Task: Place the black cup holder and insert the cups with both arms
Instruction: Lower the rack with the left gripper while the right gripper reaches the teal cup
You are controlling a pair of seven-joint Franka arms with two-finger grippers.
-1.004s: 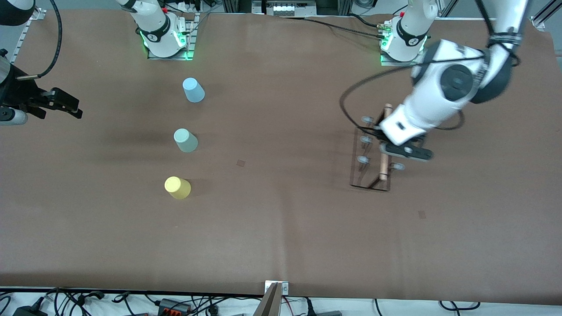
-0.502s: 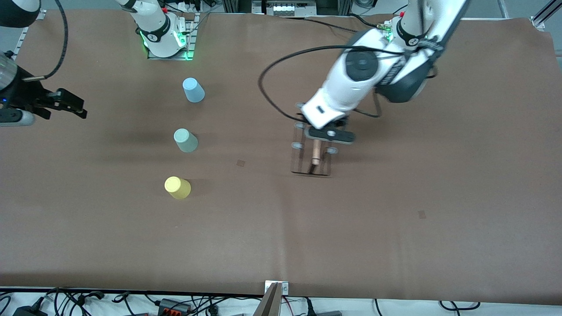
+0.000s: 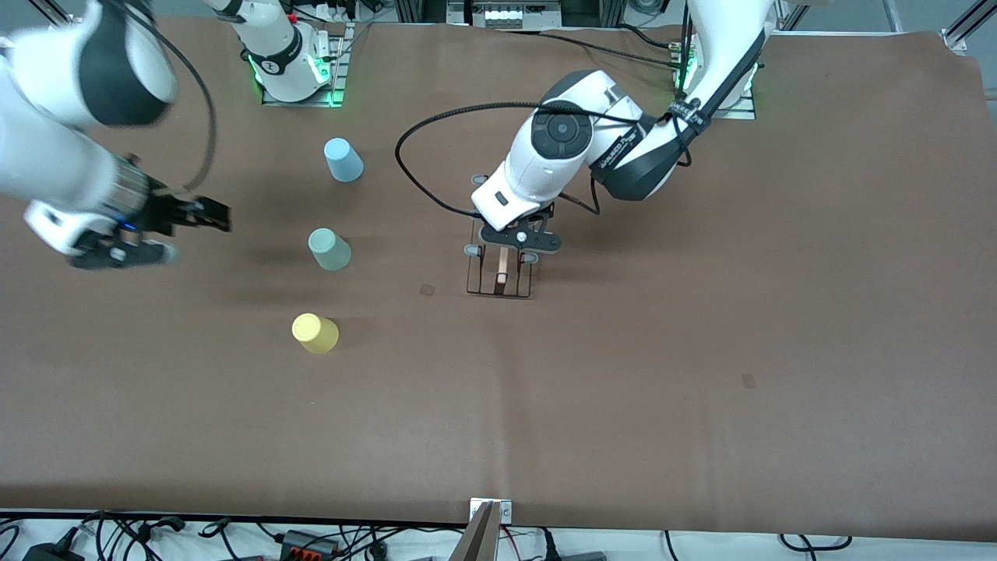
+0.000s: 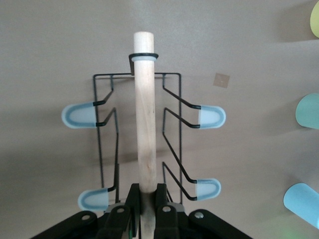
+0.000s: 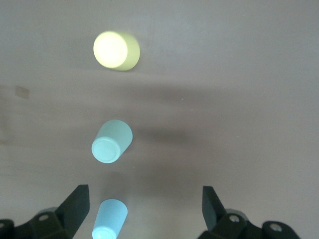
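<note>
The black cup holder (image 3: 501, 273), a wire rack with a wooden rod (image 4: 145, 114) and grey-capped prongs, is at the table's middle. My left gripper (image 3: 518, 238) is shut on the rod's end, and the left wrist view shows its jaws (image 4: 145, 195) clamped on the wood. I cannot tell if the base touches the table. Three cups stand upside down toward the right arm's end: light blue (image 3: 343, 160), mint (image 3: 329, 249) and yellow (image 3: 315, 333). My right gripper (image 3: 216, 215) is open and empty over bare table beside the mint cup. The right wrist view shows its jaws (image 5: 144, 205) wide apart, with the yellow (image 5: 116, 51), mint (image 5: 111, 141) and blue (image 5: 109, 219) cups below.
The brown table cover (image 3: 701, 374) is bare at the left arm's end and along the edge nearest the front camera. The arm bases (image 3: 292, 70) stand at the table's back edge. A small dark square mark (image 3: 427, 289) lies beside the holder.
My left arm has carried the cup holder from the left arm's end of the table to the middle. My right arm has swung in toward the cups, still open.
</note>
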